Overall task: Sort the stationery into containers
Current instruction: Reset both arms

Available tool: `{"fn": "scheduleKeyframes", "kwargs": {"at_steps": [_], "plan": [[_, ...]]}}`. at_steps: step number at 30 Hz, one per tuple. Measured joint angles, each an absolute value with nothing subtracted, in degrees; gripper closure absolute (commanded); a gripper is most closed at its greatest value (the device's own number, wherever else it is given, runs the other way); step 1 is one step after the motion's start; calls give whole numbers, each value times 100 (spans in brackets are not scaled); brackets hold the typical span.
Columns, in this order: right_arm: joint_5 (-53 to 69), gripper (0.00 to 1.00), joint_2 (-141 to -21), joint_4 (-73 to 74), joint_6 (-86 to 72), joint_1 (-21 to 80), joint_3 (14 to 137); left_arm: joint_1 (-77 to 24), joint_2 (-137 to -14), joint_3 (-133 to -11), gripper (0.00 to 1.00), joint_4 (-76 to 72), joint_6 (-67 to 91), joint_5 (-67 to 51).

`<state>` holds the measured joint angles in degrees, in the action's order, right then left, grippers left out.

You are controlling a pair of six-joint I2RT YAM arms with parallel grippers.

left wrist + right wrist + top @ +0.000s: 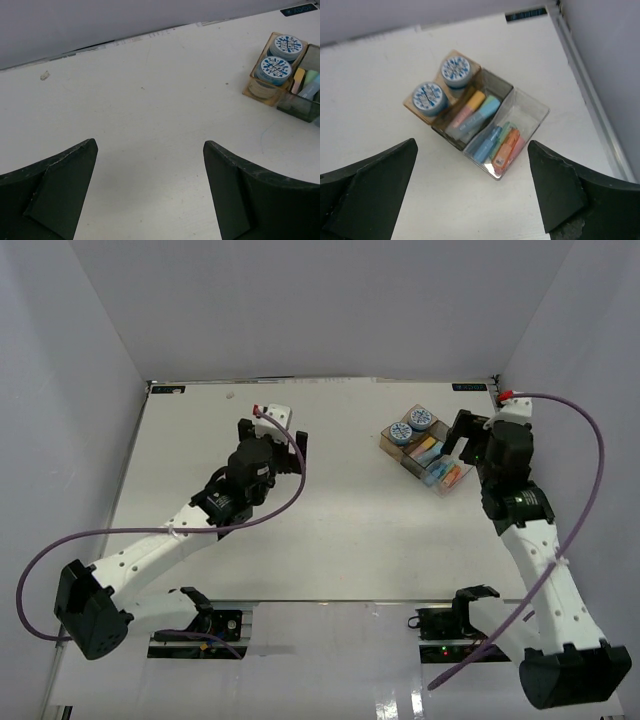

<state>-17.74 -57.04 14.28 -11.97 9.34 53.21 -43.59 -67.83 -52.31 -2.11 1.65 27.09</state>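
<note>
The containers [543, 119] are joined trays at the table's far right. Two blue-and-white rolls [429, 96] [456, 70] stand in the amber tray [386, 443]. Orange, pink and blue pieces [476, 114] lie in the grey tray, and blue, green, orange and pink pieces [507, 142] lie in the clear tray. My right gripper [471, 145] [458, 440] hovers open high above the table, holding nothing. My left gripper [149, 144] [272, 438] is open and empty over bare table, left of the trays [254, 93].
White walls enclose the table on the left, far and right sides. A raised rail [590, 95] runs along the right edge close to the trays. A black label [472, 387] marks the far right corner. A tiny scrap [44, 75] lies near the far edge.
</note>
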Motion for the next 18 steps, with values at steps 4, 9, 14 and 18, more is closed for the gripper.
{"fn": "scheduleKeyframes", "kwargs": {"at_steps": [4, 9, 14, 18], "plan": [[-1621, 9, -4484, 1647, -932, 934, 5732, -4346, -6340, -5662, 2, 517, 635, 2928], [-1579, 10, -3208, 1747, -565, 934, 5896, -4322, -5317, -5977, 2, 1319, 1052, 3116], [-1466, 10, -2130, 1828, -276, 945, 5675, -4318, -4257, -6097, 2, 1931, 1192, 3170], [-1339, 10, -1361, 1828, -185, 1009, 5159, -4311, -3701, -6099, 2, 2346, 1253, 3168]]}}
